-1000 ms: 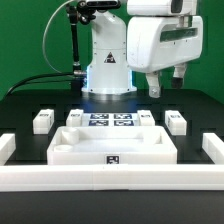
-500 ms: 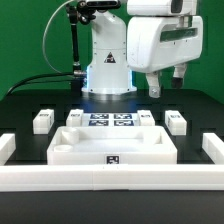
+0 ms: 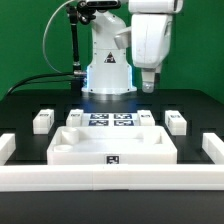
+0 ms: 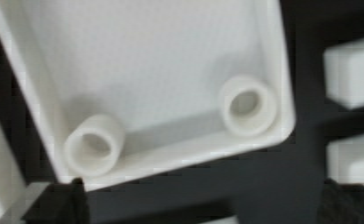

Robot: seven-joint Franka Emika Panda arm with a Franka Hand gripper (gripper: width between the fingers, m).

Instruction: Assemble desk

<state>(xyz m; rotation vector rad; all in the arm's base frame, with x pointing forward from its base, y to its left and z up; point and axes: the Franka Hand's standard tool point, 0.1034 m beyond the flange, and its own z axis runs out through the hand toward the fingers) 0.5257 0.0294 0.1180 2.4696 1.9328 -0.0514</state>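
The white desk tabletop panel (image 3: 112, 143) lies rim up in the middle of the table. In the wrist view, one end of it (image 4: 152, 70) shows two round sockets (image 4: 248, 105). Four short white leg posts lie behind it: two at the exterior view's left (image 3: 42, 120) (image 3: 75, 117) and two at its right (image 3: 146, 116) (image 3: 176, 122). Two posts show blurred in the wrist view (image 4: 348, 75). My gripper (image 3: 148, 82) hangs high above the right-hand posts. It is open and empty, and its dark fingertips (image 4: 54, 198) stand wide apart above the panel's corner.
The marker board (image 3: 110, 120) lies flat behind the panel, in front of the robot base (image 3: 108, 70). A long white barrier wall (image 3: 112, 176) runs along the front, with raised ends at both sides (image 3: 8, 148).
The hand has turned about its vertical axis and now shows its narrow side. The fingers have shifted slightly toward the exterior view's left. The parts have not moved.
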